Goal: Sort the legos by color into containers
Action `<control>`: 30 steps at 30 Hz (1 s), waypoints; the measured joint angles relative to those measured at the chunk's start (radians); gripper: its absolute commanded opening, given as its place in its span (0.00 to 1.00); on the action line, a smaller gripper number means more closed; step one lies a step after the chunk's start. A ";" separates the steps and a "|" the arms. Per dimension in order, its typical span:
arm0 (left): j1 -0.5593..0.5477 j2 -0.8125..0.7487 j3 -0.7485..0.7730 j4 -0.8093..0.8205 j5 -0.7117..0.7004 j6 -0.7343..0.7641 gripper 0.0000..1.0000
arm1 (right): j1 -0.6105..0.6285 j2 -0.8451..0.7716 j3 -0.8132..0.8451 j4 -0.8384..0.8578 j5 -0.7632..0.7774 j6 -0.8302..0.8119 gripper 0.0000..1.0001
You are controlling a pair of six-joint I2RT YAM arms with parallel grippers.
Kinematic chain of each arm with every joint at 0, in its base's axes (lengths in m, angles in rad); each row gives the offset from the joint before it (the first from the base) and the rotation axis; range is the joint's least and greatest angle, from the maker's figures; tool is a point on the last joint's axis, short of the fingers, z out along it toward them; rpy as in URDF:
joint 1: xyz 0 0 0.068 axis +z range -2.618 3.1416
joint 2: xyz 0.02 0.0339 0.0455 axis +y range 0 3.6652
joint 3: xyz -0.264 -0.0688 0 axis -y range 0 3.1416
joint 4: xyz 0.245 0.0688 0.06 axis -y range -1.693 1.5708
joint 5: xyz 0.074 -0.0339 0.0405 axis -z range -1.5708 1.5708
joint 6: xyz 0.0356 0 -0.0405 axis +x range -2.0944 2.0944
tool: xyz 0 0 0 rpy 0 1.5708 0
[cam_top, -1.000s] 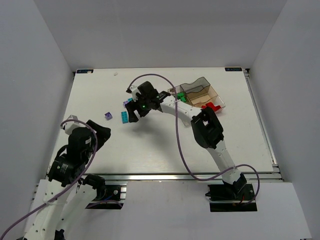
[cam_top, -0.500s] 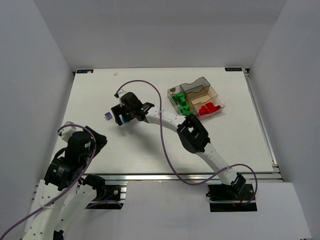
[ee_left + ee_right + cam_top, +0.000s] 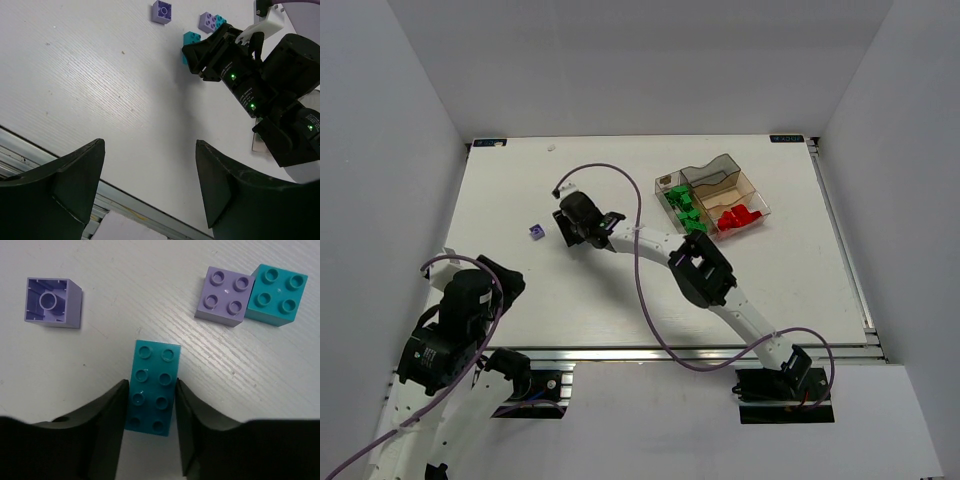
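Note:
In the right wrist view my right gripper (image 3: 151, 390) is down on the table with its two fingers pressed against the long sides of a long cyan brick (image 3: 152, 382). A purple brick (image 3: 52, 302) lies upside down to the left. A purple square brick (image 3: 223, 296) and a cyan square brick (image 3: 276, 288) sit side by side at the upper right. From above, the right gripper (image 3: 570, 228) is beside the lone purple brick (image 3: 536, 232). The clear tray (image 3: 720, 170) holds green legos (image 3: 683, 210) and red legos (image 3: 738, 217). My left gripper (image 3: 150, 150) hangs open and empty over the near table edge.
The right arm (image 3: 700, 270) stretches diagonally across the table's middle, trailing a purple cable (image 3: 645, 290). The table's metal front rail (image 3: 30, 150) runs just under the left gripper. The tray's brownish back compartment (image 3: 730, 183) has nothing visible in it.
The right gripper moved slightly left, came down over the long cyan brick and closed on it. The left arm drew back toward the near edge.

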State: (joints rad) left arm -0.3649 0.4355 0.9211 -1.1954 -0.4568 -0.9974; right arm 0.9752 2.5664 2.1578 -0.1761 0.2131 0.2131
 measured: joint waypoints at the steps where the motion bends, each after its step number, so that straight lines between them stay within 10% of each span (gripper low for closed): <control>1: 0.000 0.000 0.000 0.002 0.000 0.000 0.83 | -0.002 -0.002 -0.008 0.010 -0.002 -0.006 0.33; 8: 0.000 0.015 -0.049 0.073 0.002 0.001 0.83 | -0.054 -0.145 -0.217 0.065 -0.284 -0.109 0.00; 18: 0.001 0.134 -0.212 0.275 0.084 0.002 0.83 | -0.425 -0.645 -0.507 0.111 -0.861 -0.354 0.00; 30: 0.001 0.286 -0.272 0.482 0.153 0.002 0.82 | -0.779 -0.676 -0.494 -0.246 -0.833 -0.825 0.00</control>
State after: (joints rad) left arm -0.3637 0.7219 0.6487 -0.7132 -0.3042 -0.9951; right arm 0.1963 1.8908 1.6642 -0.4221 -0.6201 -0.6121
